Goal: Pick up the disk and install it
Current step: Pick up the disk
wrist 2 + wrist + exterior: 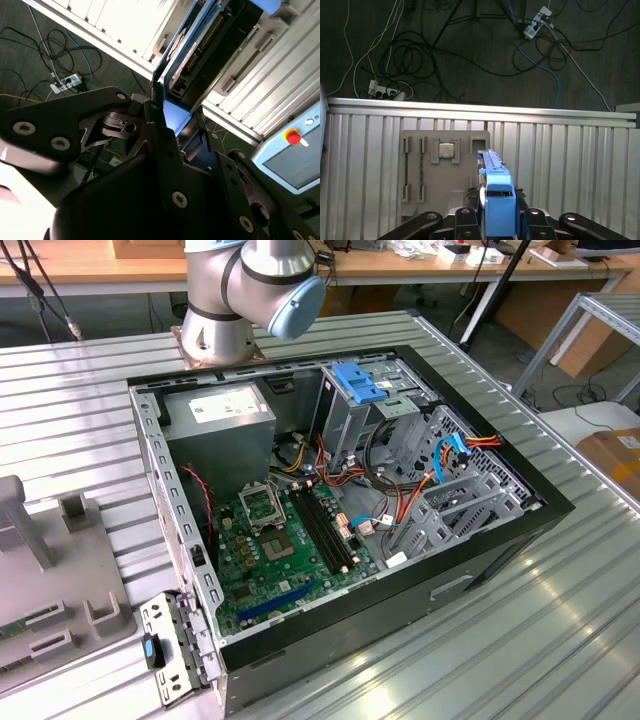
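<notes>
Black pincer clamps the blue-framed disk on edge, grey fixture plate just beyond.

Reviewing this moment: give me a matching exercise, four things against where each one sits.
Things:
1. the disk
2. power-supply box
3. blue latch
4. square chip

Places:
A. atop the drive cage
B. in the gripper, between its jaws
C. seated in the grey fixture plate
D. in the corner of the case nearest the arm's base

Pairs: 1-B, 2-D, 3-A, 4-C
</notes>
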You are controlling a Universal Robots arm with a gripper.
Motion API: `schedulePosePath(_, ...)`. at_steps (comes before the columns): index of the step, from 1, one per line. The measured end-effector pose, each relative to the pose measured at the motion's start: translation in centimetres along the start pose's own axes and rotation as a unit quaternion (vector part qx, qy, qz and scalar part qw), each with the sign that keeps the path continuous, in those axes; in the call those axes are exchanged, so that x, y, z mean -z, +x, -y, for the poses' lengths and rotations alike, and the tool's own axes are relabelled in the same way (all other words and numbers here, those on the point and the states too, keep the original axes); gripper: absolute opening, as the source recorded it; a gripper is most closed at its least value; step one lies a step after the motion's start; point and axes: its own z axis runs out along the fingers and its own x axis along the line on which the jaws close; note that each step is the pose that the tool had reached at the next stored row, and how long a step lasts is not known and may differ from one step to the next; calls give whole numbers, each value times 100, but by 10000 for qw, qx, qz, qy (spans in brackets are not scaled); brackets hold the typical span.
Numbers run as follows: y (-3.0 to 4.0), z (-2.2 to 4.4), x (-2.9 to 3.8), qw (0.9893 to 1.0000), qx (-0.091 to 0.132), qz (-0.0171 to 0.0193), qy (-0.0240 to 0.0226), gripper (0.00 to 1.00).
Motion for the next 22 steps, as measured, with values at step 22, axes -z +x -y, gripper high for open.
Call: schedulePosePath(22, -7, 226, 147, 10000, 0, 0, 0, 36)
